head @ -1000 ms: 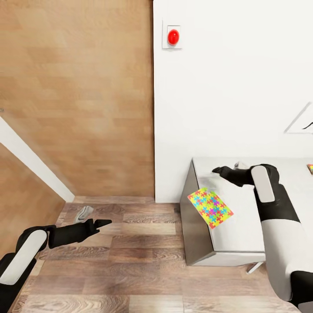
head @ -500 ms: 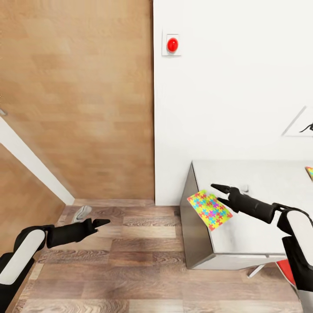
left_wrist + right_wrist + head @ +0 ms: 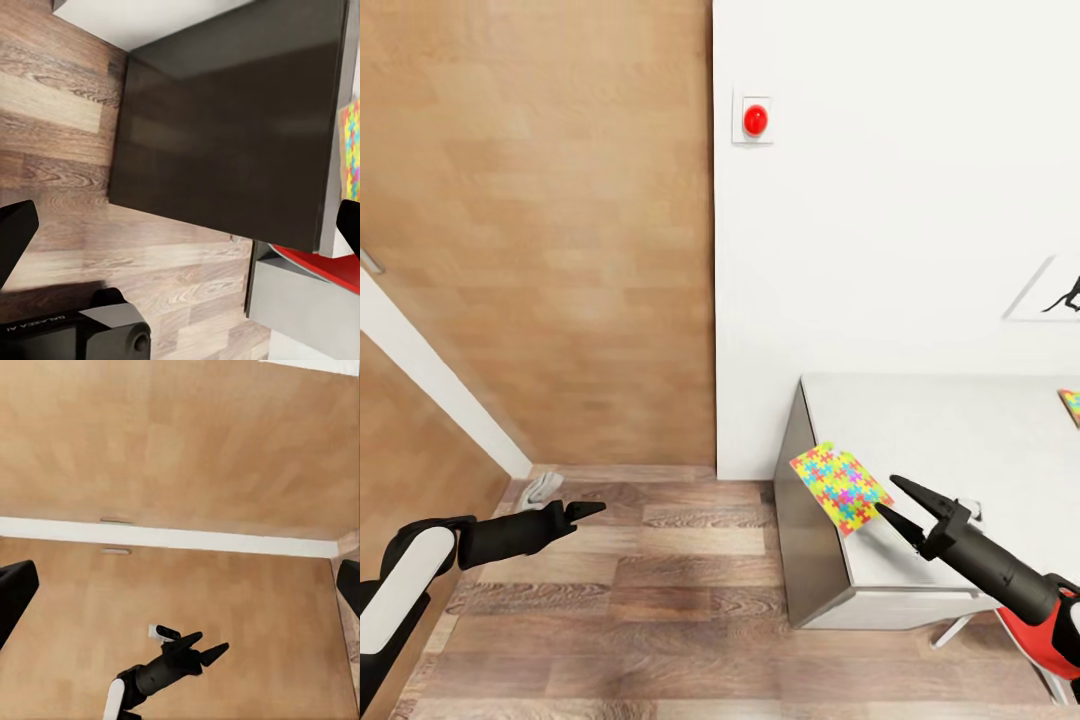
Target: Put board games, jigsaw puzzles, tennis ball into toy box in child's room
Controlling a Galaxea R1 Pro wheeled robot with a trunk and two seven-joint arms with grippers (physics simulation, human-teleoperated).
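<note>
While no lettering can be read on any task item, part of a reversed, illegible word shows on the left arm's housing in the left wrist view. Largest in the head view are a wood-panelled wall [image 3: 540,230] and a white wall [image 3: 900,200], meeting at a vertical corner. The white wall carries a red round button [image 3: 756,119] on a pale plate and, at the far right edge, a framed picture [image 3: 1060,297] with a small dark figure. Wood plank floor [image 3: 660,600] lies open between both arms.

The table [image 3: 960,430] stands against the white wall, its grey side panel [image 3: 812,540] facing the open floor. One jigsaw puzzle [image 3: 839,488] lies at the table's near left corner, overhanging the edge slightly. A second colourful flat item [image 3: 1071,404] is cut off at the right border; its type cannot be told.

The right gripper [image 3: 898,501] hovers just beside the puzzle, fingers spread wide, nothing between them. The left gripper [image 3: 586,511] hangs low over the floor, well apart from the table; its fingers are spread wide open and empty. A small grey object [image 3: 542,488] lies on the floor by the skirting.
</note>
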